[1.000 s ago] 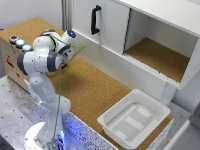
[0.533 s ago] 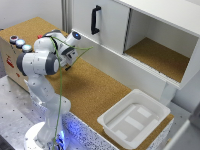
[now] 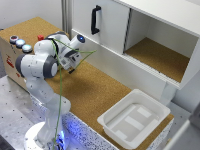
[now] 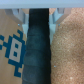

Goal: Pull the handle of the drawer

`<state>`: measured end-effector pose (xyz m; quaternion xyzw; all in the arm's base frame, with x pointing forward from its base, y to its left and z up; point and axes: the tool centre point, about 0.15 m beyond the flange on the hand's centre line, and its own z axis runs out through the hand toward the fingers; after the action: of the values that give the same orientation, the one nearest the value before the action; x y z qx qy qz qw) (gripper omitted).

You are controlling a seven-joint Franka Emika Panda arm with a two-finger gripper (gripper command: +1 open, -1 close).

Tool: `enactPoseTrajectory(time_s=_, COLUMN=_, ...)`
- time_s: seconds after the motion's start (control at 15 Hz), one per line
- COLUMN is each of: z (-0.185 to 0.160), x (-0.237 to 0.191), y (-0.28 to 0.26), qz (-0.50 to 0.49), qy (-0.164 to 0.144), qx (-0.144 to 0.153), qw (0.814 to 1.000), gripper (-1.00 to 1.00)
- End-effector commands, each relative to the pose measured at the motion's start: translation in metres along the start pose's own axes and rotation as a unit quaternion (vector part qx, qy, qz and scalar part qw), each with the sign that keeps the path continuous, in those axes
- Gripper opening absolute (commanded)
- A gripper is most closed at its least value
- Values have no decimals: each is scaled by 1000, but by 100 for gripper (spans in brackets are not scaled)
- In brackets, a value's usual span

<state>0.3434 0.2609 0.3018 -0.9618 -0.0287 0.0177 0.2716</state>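
A shallow white plastic box with a thick rim sits on the cork table at the exterior view's lower right. A black vertical handle (image 3: 95,20) is mounted on the white front panel of the tall cabinet at the back. My gripper (image 3: 73,68) hangs over the cork near the exterior view's left, pointing down, far from both the handle and the box. In the wrist view the gripper (image 4: 39,15) is partly closed on a dark object. Its pale fingertips (image 4: 21,17) straddle a dark strip between printed cardboard and cork.
A cardboard box (image 3: 11,62) with coloured buttons on top stands at the exterior view's left, close to my arm. The white cabinet (image 3: 165,35) has an open cork-floored compartment on the exterior view's right. A thin green cable (image 3: 61,100) runs down along the arm.
The wrist has shifted several centimetres over the cork. Nothing was taken hold of or let go.
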Motion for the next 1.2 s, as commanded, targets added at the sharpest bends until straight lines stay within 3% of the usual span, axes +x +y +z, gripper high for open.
enactPoseTrajectory(time_s=0.0, z=4, x=7, y=52, qz=5, qy=-1, qx=16, qw=1000, gripper=-100)
enactPoseTrajectory(time_s=1.13, z=-22, x=1, y=99, qz=38, qy=18, qx=3, qw=999, gripper=-100)
